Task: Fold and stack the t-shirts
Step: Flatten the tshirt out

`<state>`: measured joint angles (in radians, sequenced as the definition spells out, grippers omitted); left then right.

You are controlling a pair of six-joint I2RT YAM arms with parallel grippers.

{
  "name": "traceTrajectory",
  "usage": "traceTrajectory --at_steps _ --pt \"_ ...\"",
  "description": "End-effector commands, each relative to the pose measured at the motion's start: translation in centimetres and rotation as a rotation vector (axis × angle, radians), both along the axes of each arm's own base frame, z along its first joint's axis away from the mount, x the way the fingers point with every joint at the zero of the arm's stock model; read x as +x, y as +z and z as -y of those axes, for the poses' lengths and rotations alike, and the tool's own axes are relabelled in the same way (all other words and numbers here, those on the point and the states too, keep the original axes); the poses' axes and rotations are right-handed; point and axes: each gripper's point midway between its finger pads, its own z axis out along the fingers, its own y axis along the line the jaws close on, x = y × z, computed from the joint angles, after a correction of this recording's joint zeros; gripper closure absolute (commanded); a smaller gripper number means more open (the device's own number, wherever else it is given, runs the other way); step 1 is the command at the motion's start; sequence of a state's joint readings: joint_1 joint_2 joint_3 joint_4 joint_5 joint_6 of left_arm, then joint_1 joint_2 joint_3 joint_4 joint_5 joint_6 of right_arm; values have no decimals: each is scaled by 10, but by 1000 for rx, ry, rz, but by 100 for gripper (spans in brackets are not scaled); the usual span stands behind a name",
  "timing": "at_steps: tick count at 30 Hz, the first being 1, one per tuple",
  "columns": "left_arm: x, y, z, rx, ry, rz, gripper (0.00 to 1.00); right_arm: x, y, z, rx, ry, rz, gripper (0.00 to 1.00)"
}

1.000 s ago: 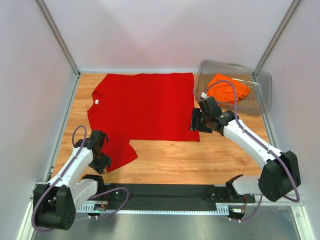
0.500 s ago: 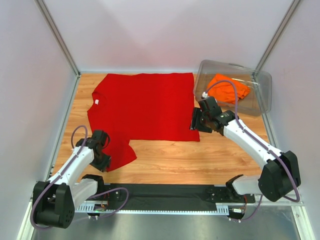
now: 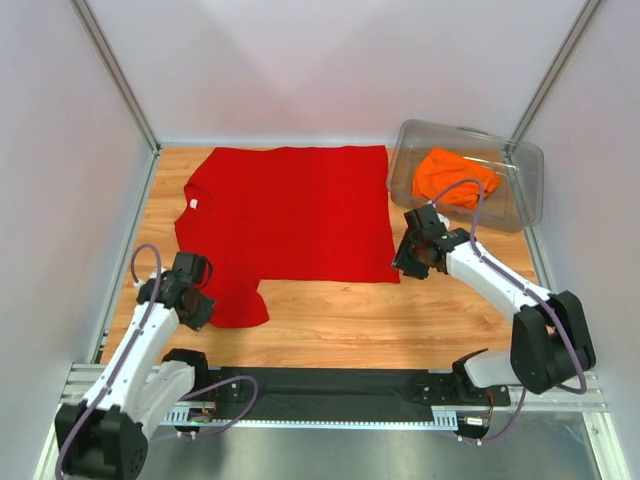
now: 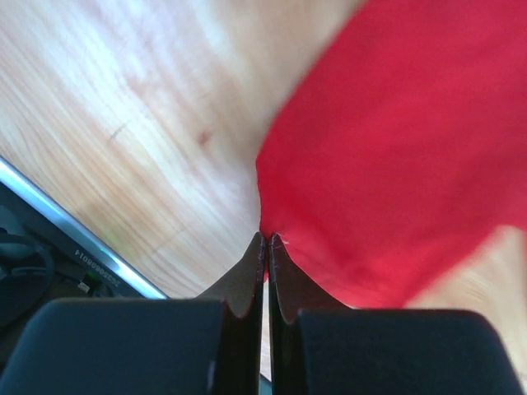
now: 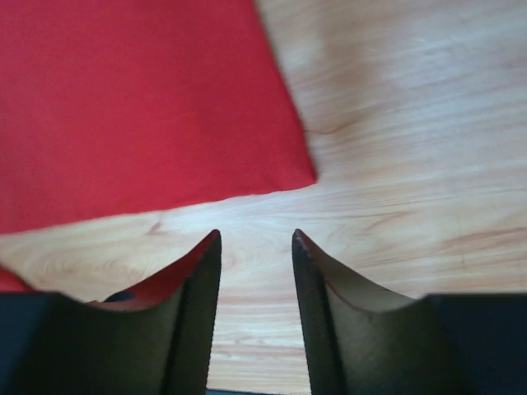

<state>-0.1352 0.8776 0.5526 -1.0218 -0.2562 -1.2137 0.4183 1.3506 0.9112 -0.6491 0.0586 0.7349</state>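
An orange t-shirt (image 3: 455, 176) is seen crumpled inside the clear plastic bin (image 3: 525, 205), which is set at the far right corner of the desk (image 3: 340, 312). A red t-shirt (image 3: 290, 215) is spread flat on the desk just left of the bin, and the edge of its near left sleeve is pinched by the clenched left jaws. The right jaws are parted and empty, poised over bare wood beside the shirt's near right corner.

Plain bright red t-shirt (image 3: 290, 205), plain orange t-shirt (image 3: 455, 176), clear bin (image 3: 522, 195), pale woodgrain table (image 3: 335, 312).
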Motion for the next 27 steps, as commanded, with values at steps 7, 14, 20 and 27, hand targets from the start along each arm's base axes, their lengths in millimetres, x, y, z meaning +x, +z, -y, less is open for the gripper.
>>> traceTrajectory --at_steps 7,14,20,27 --pt "10 82 -14 89 -140 266 100 5 -38 26 39 -490 -128 53" --pt "17 90 -11 93 -198 318 100 4 -59 22 48 -627 -188 53" --pt "26 104 -9 103 -242 359 100 4 -82 13 33 -666 -230 53" --pt "35 126 -14 155 -278 385 100 8 -96 7 27 -713 -270 63"
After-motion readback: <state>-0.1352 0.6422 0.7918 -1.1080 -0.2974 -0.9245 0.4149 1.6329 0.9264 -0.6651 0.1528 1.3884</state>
